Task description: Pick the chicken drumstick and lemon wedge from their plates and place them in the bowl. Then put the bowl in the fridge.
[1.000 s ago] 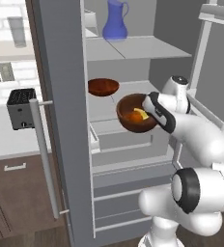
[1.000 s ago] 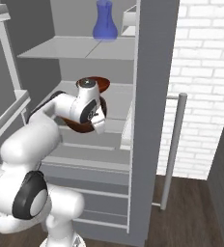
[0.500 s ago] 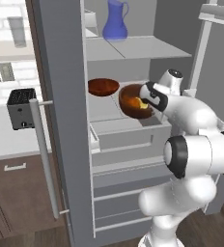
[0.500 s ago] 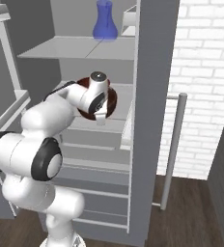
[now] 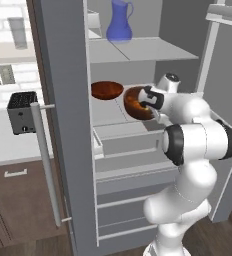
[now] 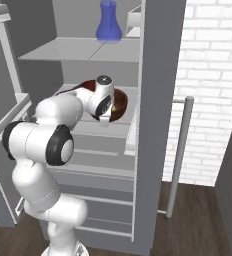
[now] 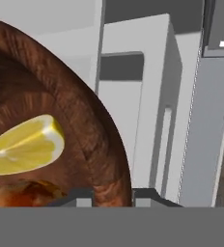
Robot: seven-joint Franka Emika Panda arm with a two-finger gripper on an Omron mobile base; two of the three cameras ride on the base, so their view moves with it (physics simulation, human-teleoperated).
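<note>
The gripper (image 7: 113,195) is closed on the rim of the bowl (image 7: 70,120), a finger on each side of the wall, and holds the bowl tilted. Inside, just left of the fingers, lies the lemon wedge (image 7: 24,146) with the drumstick (image 7: 24,193) below it.

From the left, the arm (image 5: 198,137) reaches leftward into the open fridge (image 5: 138,135), elbow bent near the right door, wrist at the middle shelf (image 5: 110,115). The bowl (image 5: 136,103) hangs over that shelf, its mouth turned toward the hand. Left of it on the shelf sits a brown dish (image 5: 107,90). Farther up, a blue jug (image 5: 120,21) stands on the top shelf.
</note>
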